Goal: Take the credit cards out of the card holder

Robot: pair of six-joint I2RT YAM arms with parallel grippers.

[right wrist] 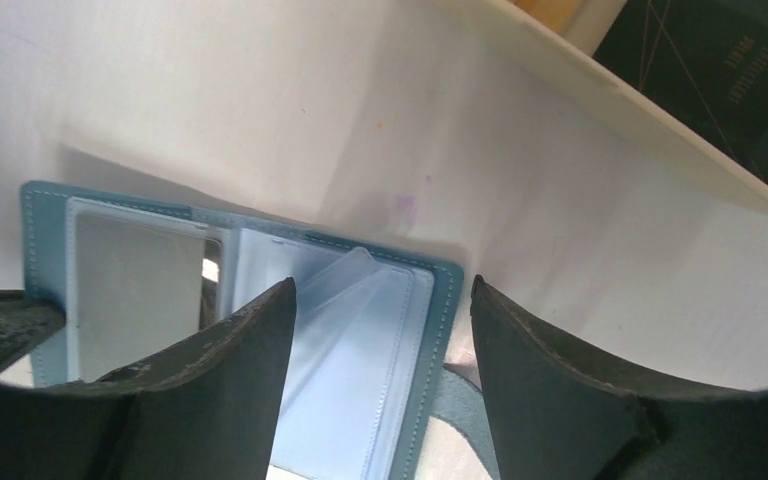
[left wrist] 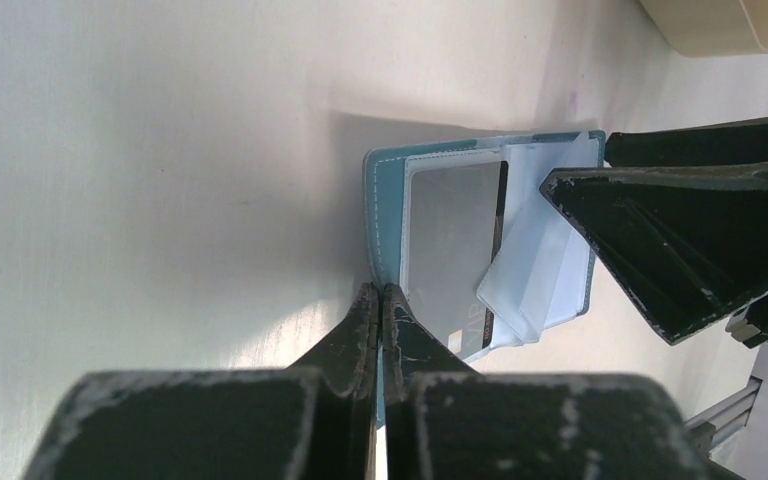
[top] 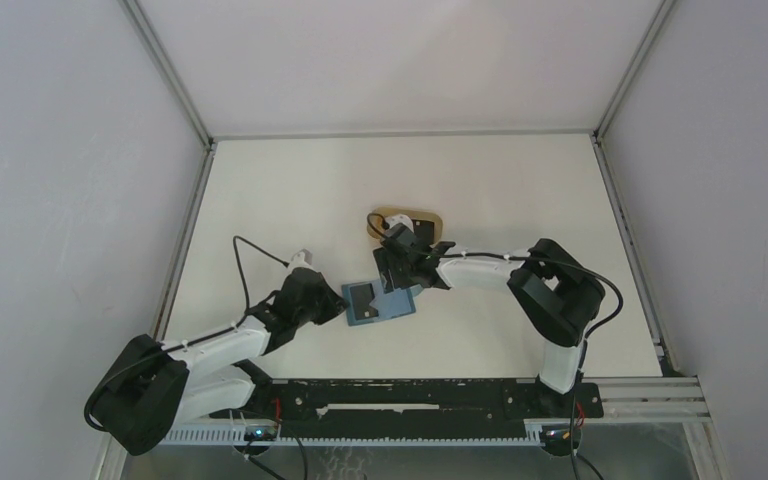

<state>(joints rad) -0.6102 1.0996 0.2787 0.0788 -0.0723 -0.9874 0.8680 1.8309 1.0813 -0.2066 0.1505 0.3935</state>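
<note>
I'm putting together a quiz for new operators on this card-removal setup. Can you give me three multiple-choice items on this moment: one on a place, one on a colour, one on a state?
1. Where is the beige oval tray relative to the teal folding card holder?
A) on its far side in the top view
B) on its near side
C) underneath it

2. What colour is the card holder's inside?
A) red
B) light blue
C) black

3. How does the left gripper stand?
A) wide open above the tray
B) shut on the card holder's edge
C) out of every view

Answers:
1 A: the top view shows the tray just past the holder.
2 B: both wrist views show a pale blue lining.
3 B: its fingers meet on the teal edge, while the right gripper hangs open over the holder.
</note>
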